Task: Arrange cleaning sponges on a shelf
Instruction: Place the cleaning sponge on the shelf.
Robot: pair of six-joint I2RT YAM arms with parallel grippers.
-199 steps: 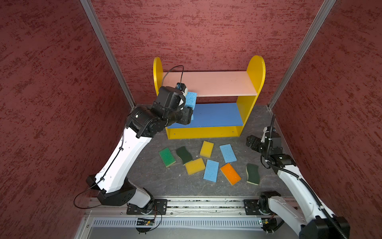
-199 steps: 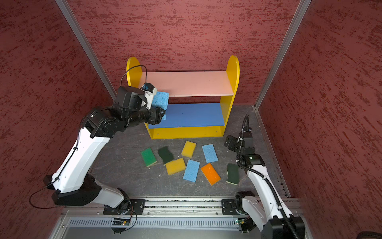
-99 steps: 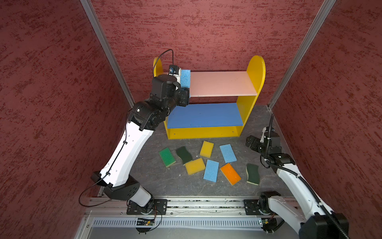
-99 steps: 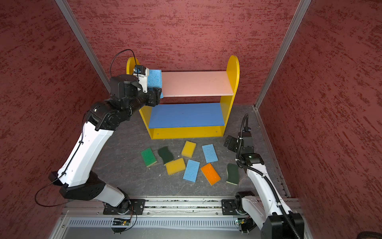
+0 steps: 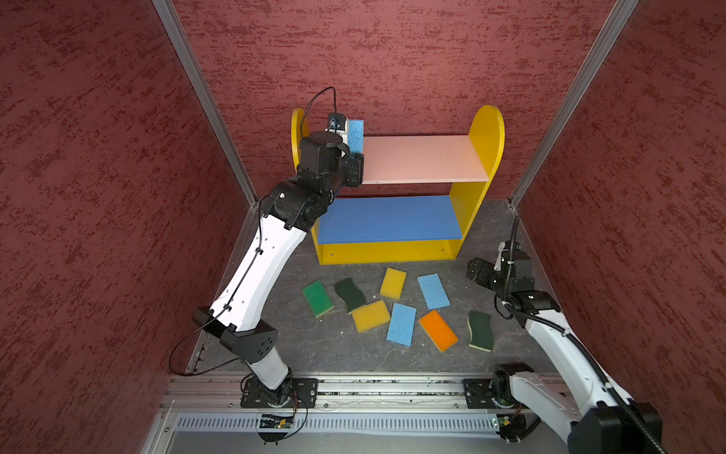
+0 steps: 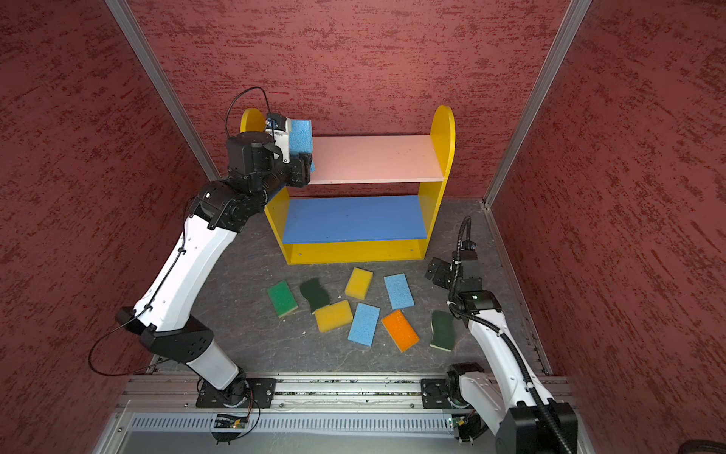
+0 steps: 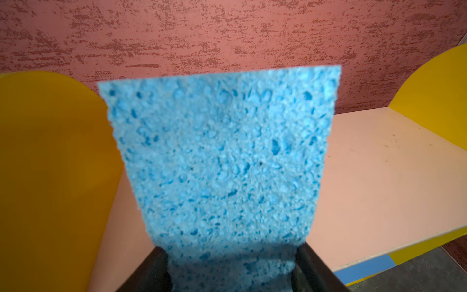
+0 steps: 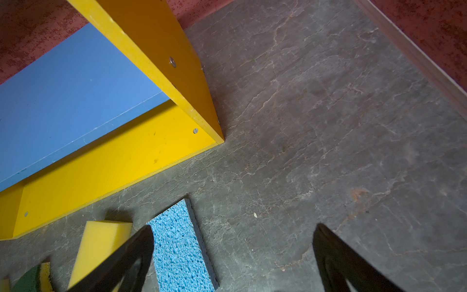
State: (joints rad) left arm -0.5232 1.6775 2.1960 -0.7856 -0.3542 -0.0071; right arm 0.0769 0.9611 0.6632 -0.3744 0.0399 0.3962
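My left gripper (image 7: 230,268) is shut on a light blue porous sponge (image 7: 222,156), gripping it by its two sides. It holds the sponge (image 5: 355,135) upright over the left end of the shelf's pink top board (image 5: 424,157), beside the yellow side panel (image 7: 50,164). I cannot tell whether the sponge touches the board. On the floor in front of the shelf lie several sponges: bright green (image 5: 317,298), dark green (image 5: 350,294), yellow (image 5: 393,282), light blue (image 5: 433,291), orange (image 5: 438,330). My right gripper (image 8: 233,230) hangs open over bare floor to the right of the shelf.
Red textured walls (image 5: 118,196) close in the left, back and right. A metal rail (image 5: 373,387) carrying both arm bases runs along the front. The blue middle board (image 5: 387,218) has nothing on it. A second dark green sponge (image 5: 480,330) lies close to my right arm.
My left arm has lifted the light blue sponge from in front of the blue middle board up to the pink top board's left end. The right arm has not moved.
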